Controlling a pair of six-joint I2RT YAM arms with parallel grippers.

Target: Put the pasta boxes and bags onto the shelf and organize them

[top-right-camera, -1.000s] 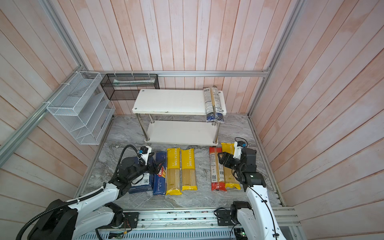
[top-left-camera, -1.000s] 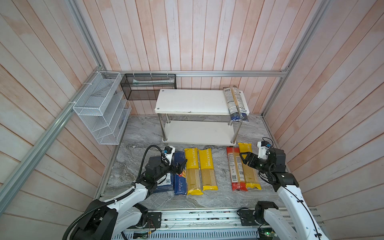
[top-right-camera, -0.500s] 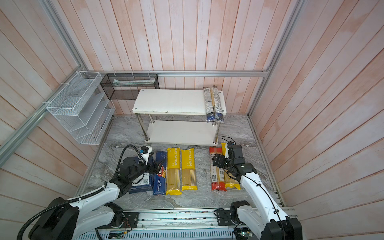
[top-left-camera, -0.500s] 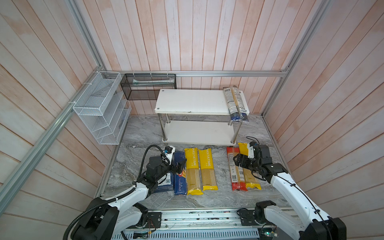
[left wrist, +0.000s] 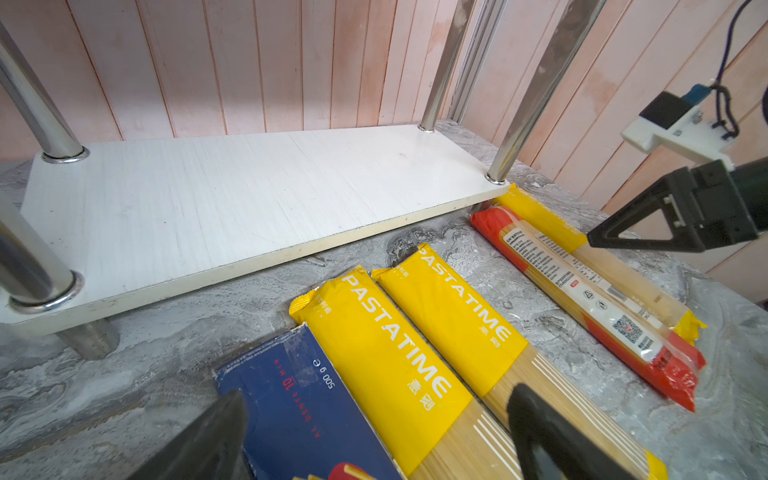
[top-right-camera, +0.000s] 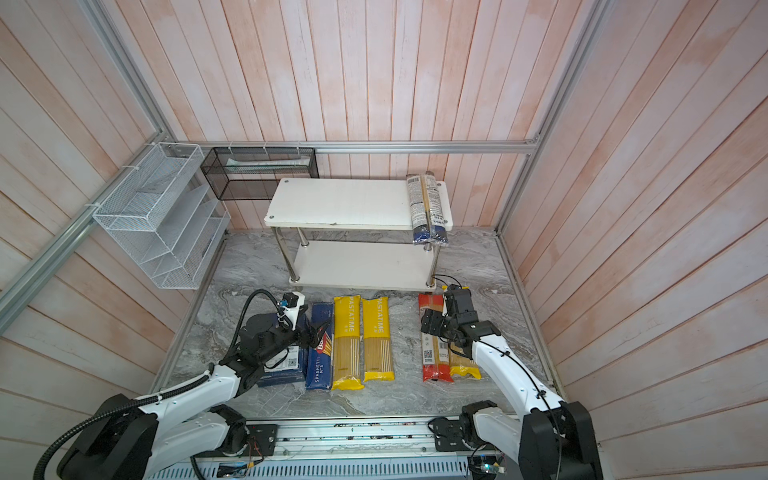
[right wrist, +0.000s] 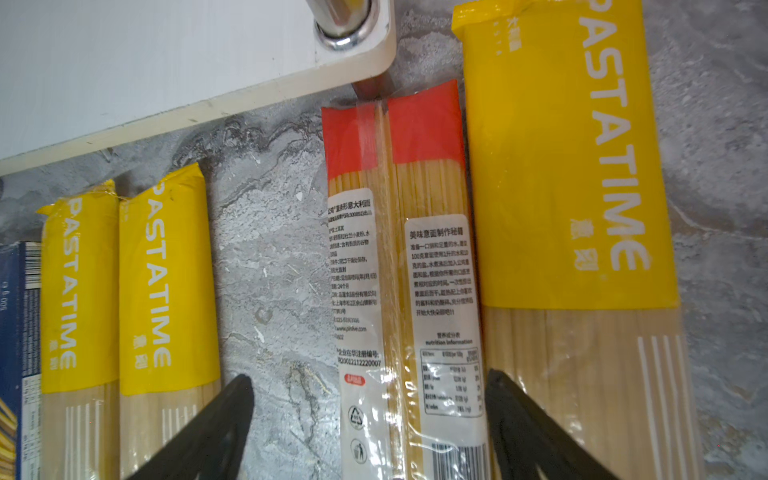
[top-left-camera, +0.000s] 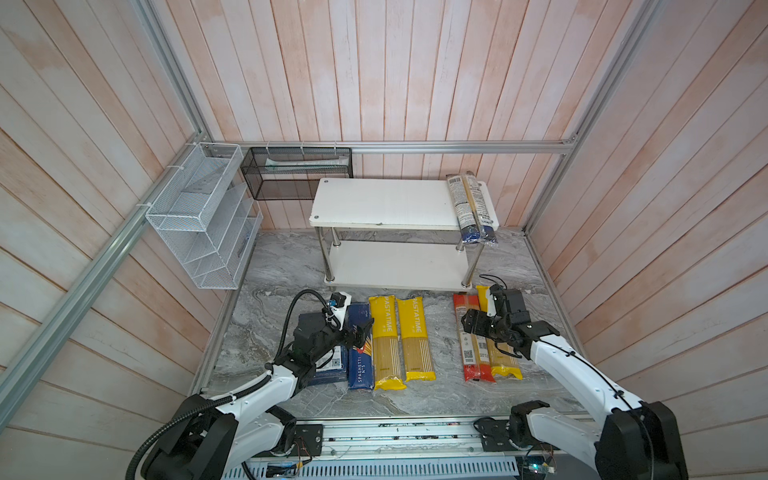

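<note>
We see the right pincer point(right wrist: 370, 376) open wide, hanging over the red bag point(right wrist: 390, 249), which lies on the grey table point(top-left-camera: 440, 399) just in front of the shelf point(top-left-camera: 386, 203). The left pincer point(left wrist: 376, 395) is open too, over the narrow blue box point(left wrist: 291, 399) and a yellow bag point(left wrist: 386, 365). One blue-ended bag point(top-left-camera: 471, 203) lies on the top board.

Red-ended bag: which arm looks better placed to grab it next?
Right, I'd judge. The right gripper is open above the red-ended bag, which lies between its jaws in the right wrist view. The left gripper is farther off, over the spaghetti box, with two yellow bags between.
</note>
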